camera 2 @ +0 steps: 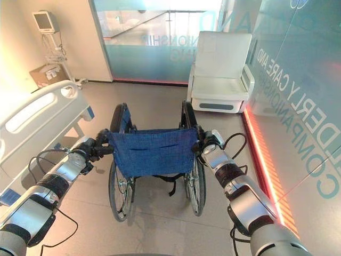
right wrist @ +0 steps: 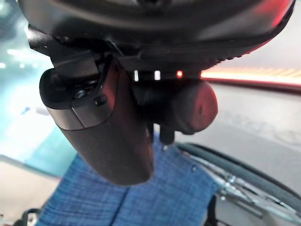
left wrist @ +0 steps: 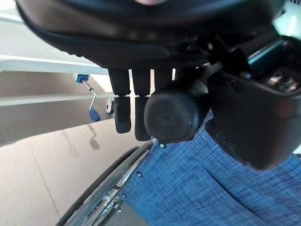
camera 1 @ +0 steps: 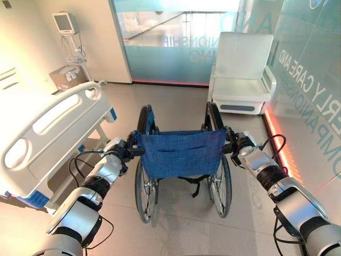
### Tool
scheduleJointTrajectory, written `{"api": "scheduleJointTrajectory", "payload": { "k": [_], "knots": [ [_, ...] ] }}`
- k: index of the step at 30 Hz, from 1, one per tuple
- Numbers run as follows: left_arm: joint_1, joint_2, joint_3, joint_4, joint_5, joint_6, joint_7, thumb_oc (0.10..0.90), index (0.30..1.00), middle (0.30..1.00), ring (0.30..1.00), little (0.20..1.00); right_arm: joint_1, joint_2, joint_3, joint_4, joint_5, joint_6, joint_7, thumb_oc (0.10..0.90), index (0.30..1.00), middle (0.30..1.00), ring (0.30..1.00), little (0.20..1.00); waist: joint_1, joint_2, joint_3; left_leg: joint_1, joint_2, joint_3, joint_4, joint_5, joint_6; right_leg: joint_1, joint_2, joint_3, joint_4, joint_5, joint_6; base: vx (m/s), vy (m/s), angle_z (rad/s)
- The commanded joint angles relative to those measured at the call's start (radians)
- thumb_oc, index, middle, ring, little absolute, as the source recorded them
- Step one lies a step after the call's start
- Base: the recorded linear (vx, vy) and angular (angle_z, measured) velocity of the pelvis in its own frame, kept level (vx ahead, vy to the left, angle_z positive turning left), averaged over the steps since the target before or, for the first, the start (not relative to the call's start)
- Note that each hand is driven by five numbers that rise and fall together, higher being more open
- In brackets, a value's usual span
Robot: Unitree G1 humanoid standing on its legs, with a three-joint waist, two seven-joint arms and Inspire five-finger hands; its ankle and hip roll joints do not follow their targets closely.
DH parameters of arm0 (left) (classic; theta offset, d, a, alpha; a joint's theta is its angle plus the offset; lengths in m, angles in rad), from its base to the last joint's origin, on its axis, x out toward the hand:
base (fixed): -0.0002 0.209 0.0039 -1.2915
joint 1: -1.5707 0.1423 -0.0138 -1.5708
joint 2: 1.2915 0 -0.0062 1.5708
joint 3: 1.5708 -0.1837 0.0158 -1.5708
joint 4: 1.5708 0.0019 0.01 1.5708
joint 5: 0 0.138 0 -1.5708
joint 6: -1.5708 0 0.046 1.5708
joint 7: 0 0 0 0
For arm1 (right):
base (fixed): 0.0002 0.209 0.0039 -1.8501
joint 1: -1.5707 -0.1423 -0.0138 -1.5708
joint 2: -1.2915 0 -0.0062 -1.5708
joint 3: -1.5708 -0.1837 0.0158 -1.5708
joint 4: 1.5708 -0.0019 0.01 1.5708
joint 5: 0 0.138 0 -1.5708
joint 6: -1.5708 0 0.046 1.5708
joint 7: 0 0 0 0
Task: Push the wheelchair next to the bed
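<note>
Left hand (camera 1: pixel 118 150): arm reaching forward, fingers curled round the left push handle (left wrist: pixel 171 117) of the wheelchair.
Right hand (camera 1: pixel 238 144): arm reaching forward, wrapped round the right push handle (right wrist: pixel 190 107).
Wheelchair (camera 1: pixel 181 153): directly ahead between both hands, blue backrest facing the robot, wheels on the floor.
Bed (camera 1: pixel 42 133): left of the wheelchair, near, apart.
White armchair (camera 1: pixel 242 72): beyond, against the glass wall.

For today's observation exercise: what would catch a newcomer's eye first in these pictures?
The wheelchair with its blue fabric back stands in the middle of the floor, seen from behind. The left hand and right hand each grip a push handle. The white bed lies to the left, a white armchair beyond.
</note>
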State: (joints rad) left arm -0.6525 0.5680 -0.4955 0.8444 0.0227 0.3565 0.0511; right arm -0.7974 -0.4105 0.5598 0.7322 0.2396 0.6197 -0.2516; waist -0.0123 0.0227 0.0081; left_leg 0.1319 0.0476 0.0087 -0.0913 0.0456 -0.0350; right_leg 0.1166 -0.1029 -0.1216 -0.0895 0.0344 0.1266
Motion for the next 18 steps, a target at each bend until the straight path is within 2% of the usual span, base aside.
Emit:
{"api": "scheduleJointTrajectory", "payload": {
  "k": [1,12,16,18],
  "knots": [
    [-0.057,-0.012,-0.018,-0.020,-0.007,-0.065,0.022,0.400,0.300,0.300,0.300,0.300,-0.019,0.012,0.018,-0.038,-0.040,-0.029,0.134,0.400,0.300,0.300,0.300,0.300,0.027,-0.014,0.037,-0.018,-0.121,0.003,0.004,-0.046,0.071,-0.006,0.066,0.026,0.028,0.010,-0.074,0.00,0.000,0.00],
    [-0.025,-0.035,-0.003,-0.081,-0.040,-0.029,0.001,0.400,0.300,0.300,0.300,0.300,-0.013,-0.034,0.023,-0.033,-0.075,0.025,0.257,0.400,0.300,0.300,0.300,0.300,0.031,-0.030,0.052,-0.006,-0.129,0.007,0.004,-0.046,0.085,-0.008,0.053,0.031,0.050,0.008,-0.068,0.02,0.040,0.00],
    [-0.038,-0.042,-0.018,-0.092,-0.037,-0.012,-0.014,0.400,0.300,0.300,0.300,0.300,-0.030,-0.037,0.024,-0.003,-0.086,0.019,0.279,0.400,0.300,0.300,0.300,0.300,0.034,-0.030,0.066,0.000,-0.132,0.014,0.004,-0.046,0.094,-0.024,0.039,0.033,0.097,-0.001,-0.059,0.07,0.099,-0.02],
    [-0.054,-0.039,-0.023,-0.097,-0.036,0.002,-0.026,0.400,0.300,0.300,0.300,0.300,-0.052,-0.029,0.023,0.017,-0.083,0.008,0.276,0.400,0.300,0.300,0.300,0.300,0.036,-0.025,0.078,-0.003,-0.131,0.017,0.008,-0.043,0.101,-0.046,0.034,0.032,0.169,-0.027,-0.056,0.07,0.111,-0.08]
  ]
}}
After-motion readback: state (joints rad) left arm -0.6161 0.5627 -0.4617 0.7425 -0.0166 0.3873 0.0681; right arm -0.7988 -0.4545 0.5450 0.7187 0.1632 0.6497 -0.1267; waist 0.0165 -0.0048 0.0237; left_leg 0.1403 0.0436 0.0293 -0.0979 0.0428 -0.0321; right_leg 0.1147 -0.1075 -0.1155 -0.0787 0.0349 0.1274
